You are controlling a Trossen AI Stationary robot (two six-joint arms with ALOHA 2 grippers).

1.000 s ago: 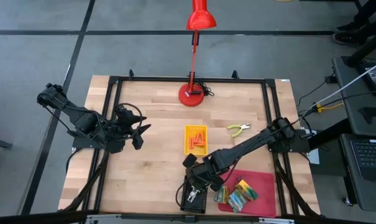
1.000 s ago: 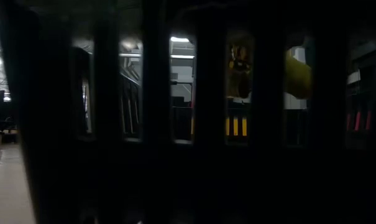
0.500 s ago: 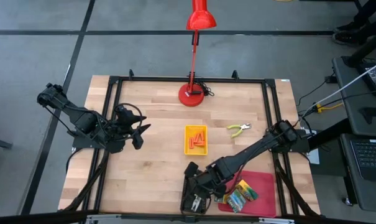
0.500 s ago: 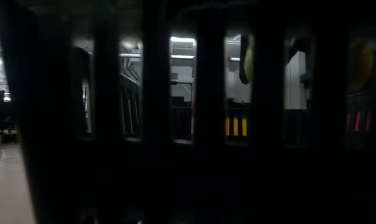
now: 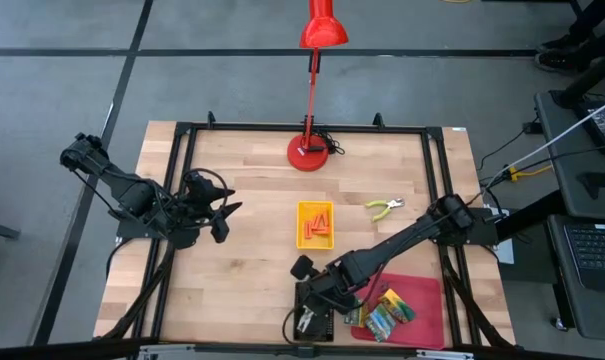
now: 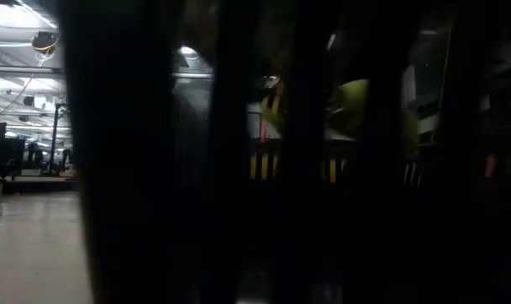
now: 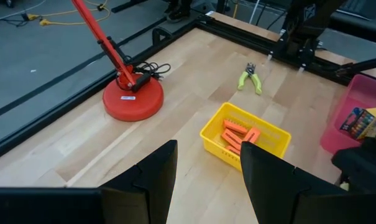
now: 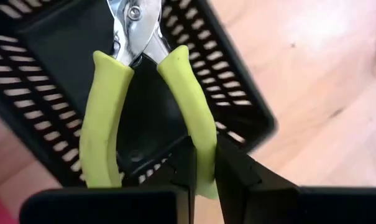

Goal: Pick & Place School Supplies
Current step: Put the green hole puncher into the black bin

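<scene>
right tool [image 8: 203, 168]: clamped on one handle of a pair of pliers with yellow-green handles [image 8: 141, 93], holding it over the black tray [image 5: 314, 318] at the near edge of the worktop [image 5: 252, 260], a bit right of centre. In the right wrist view the metal jaws of the pliers point down into the tray's slotted inside and the second handle hangs free beside the gripped one.

left tool [image 7: 206, 177]: fingers spread apart, nothing between them, hovering over the left side of the worktop, well away from everything.

second pliers [image 5: 384, 207]: same yellow-green handles, lying flat on the bare wood right of centre, just right of the yellow tray.

yellow tray [image 5: 315, 224]: middle of the worktop, with the short orange sticks [image 7: 239, 133] piled inside it.

red tray [image 5: 422, 305]: near right corner, just right of the black tray. The little printed boxes [image 5: 387, 313] sit in it in a loose bunch.

red desk lamp [image 5: 310, 152]: round base at the far edge, centre, arm going up and away from the worktop.

low view: basically useless, just dark bars right against the lens with a dim room behind.
</scene>
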